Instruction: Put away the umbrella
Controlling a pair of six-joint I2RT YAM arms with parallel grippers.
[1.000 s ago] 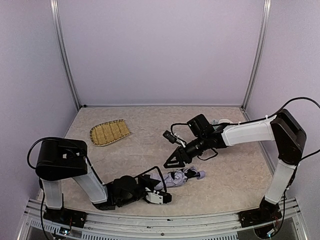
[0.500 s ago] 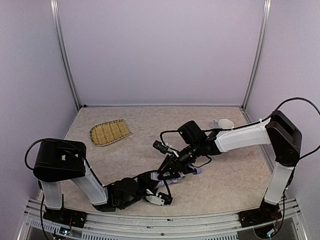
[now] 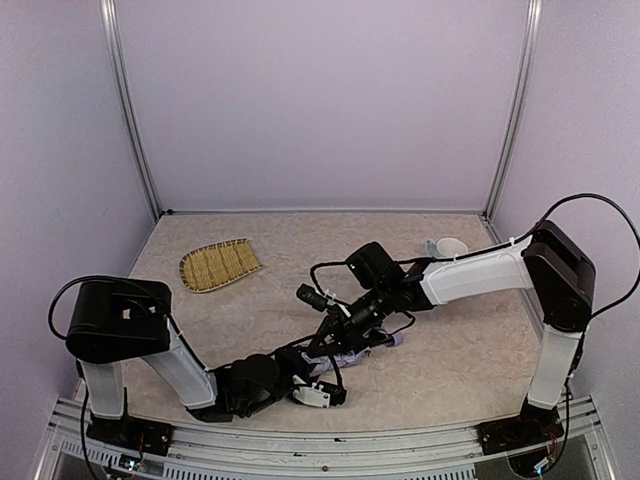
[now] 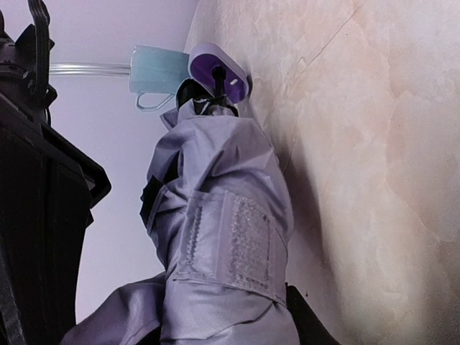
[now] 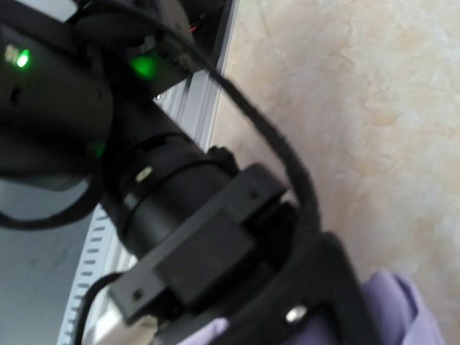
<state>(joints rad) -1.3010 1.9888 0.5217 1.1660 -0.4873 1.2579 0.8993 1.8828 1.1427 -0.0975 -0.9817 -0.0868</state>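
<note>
While the woven tray (image 3: 220, 265) sits back left, well clear, the left gripper (image 3: 322, 380) lies low at the front, jaws partly closed round the bundled umbrella (image 4: 223, 215). It lies on the table (image 3: 460, 350) front-centre, handle (image 4: 219, 68) to the right. Right gripper (image 3: 326, 344) is raised off the table, close to the fabric just beside, fully closed; possibly pinching cloth, wrist view too blurred to tell.

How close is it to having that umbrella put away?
Done: the umbrella is collapsed into a loose bundle on the table. In hand: the left gripper appears to hold it, while the right gripper is shut right at the bundle. To do: the Velcro strap lies exposed, apparently unfastened, so tidying and stowing are not yet done.
</note>
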